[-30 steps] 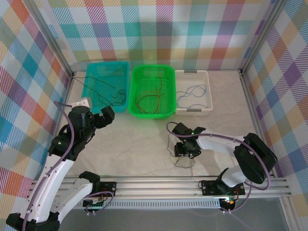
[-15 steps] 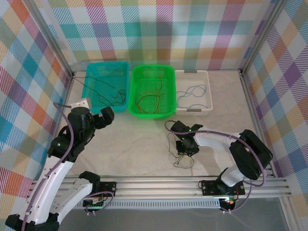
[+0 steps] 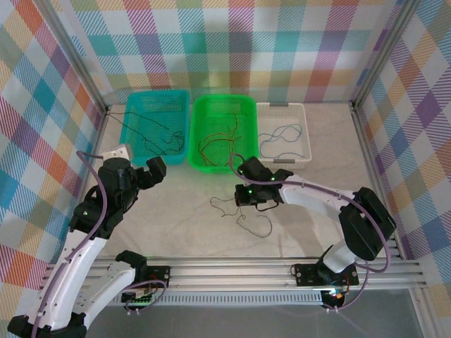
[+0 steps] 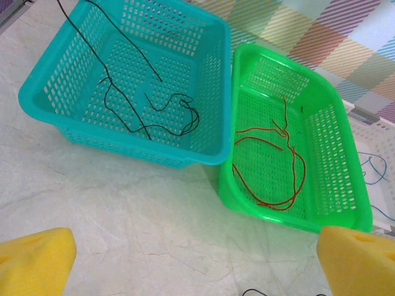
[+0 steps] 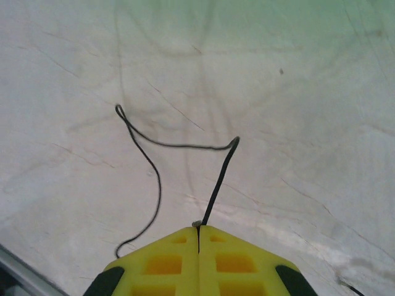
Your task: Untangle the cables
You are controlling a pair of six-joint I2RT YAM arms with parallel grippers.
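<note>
Black wire (image 5: pixel 185 147), pinched tight in my right gripper (image 5: pixel 198 233), trails on the table (image 3: pixel 176 211) at six o'clock of the green basket (image 3: pixel 224 98). My left gripper (image 4: pixel 197 265) gapes, empty. The other cables (image 4: pixel 269 202) lie sorted in bins; I judge this one nearly the last.

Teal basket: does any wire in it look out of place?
Yes. One black wire crosses the far left rim of the teal basket and hangs outside it, while the other black wires lie on its floor.
</note>
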